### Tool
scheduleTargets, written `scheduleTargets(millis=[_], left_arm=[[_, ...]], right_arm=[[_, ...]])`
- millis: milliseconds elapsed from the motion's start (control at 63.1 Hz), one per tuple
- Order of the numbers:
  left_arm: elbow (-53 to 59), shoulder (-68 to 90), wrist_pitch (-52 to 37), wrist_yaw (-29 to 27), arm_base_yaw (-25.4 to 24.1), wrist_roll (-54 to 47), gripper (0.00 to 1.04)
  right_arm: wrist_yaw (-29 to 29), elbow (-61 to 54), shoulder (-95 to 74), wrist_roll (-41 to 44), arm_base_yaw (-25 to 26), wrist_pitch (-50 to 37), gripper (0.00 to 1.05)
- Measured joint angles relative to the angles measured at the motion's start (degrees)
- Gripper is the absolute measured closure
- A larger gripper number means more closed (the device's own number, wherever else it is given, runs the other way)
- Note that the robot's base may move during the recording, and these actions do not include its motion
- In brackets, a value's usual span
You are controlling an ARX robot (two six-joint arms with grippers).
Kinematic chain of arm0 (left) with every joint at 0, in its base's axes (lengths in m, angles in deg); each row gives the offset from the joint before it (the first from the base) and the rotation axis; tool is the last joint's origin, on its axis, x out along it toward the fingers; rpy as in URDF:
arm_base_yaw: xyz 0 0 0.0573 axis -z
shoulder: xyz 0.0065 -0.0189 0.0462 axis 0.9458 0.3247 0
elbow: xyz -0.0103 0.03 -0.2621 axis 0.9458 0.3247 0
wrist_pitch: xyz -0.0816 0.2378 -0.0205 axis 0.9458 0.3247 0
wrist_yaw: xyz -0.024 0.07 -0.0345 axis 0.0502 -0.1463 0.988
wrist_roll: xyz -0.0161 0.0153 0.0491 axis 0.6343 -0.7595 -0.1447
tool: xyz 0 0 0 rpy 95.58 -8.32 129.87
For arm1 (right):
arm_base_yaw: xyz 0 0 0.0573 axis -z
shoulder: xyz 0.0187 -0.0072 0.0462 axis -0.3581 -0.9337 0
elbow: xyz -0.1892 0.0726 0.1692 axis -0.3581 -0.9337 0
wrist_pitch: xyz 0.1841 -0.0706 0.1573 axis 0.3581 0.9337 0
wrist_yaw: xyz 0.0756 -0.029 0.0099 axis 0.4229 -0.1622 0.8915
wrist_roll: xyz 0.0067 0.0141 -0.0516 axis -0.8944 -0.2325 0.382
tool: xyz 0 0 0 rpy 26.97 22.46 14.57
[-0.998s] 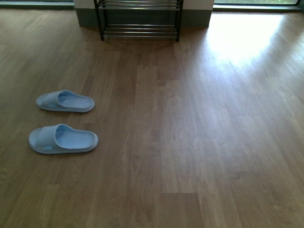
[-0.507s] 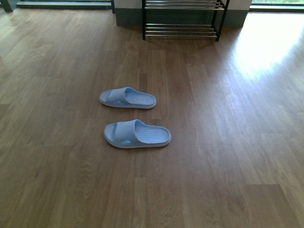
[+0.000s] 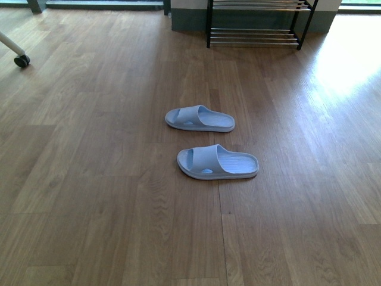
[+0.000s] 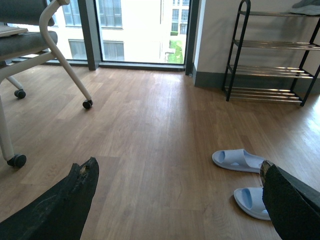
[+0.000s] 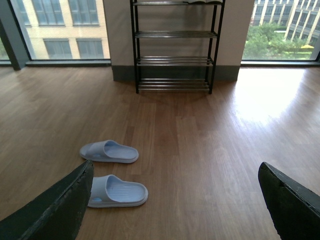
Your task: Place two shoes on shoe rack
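Observation:
Two pale blue slides lie on the wood floor, side by side, toes to the left in the front view. The far slide [image 3: 199, 118] and the near slide [image 3: 218, 162] both sit in the middle of that view. The shoe rack [image 3: 257, 24], black-framed with chrome bars, stands against the far wall. Neither gripper shows in the front view. My left gripper [image 4: 180, 172] is open above the floor, with the slides [image 4: 236, 159] beside one finger. My right gripper [image 5: 176, 172] is open too, its left finger partly covering the near slide [image 5: 117, 191]. The rack [image 5: 174, 46] stands far ahead.
A white chair on castors [image 4: 87, 104] stands at the left, its wheel [image 3: 21, 60] just inside the front view. Tall windows flank the rack's wall. Bright sunlight falls on the floor [image 3: 351, 65] at the right. Something grey rests on the rack's top tier [image 4: 306, 6].
The front view has swung left over the last second: the slides and the rack have shifted right in the picture, and a chair wheel has come in at the left.

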Motion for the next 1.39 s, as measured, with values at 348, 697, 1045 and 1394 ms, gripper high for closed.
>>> scheduleTargets(millis=[348, 697, 1045, 1394], left_arm=[[0.0, 0.0, 0.0, 0.0, 0.0, 0.0, 0.09], [0.0, 0.0, 0.0, -0.04, 0.0, 0.0, 0.09], [0.0, 0.0, 0.0, -0.02, 0.0, 0.0, 0.09], [0.0, 0.0, 0.0, 0.26, -0.02, 0.0, 0.09]], right_arm=[[-0.04, 0.0, 0.0, 0.0, 0.0, 0.0, 0.09], [0.09, 0.0, 0.02, 0.0, 0.0, 0.0, 0.09], [0.13, 0.0, 0.0, 0.0, 0.02, 0.02, 0.09], [-0.46, 0.0, 0.0, -0.02, 0.0, 0.04, 0.09]])
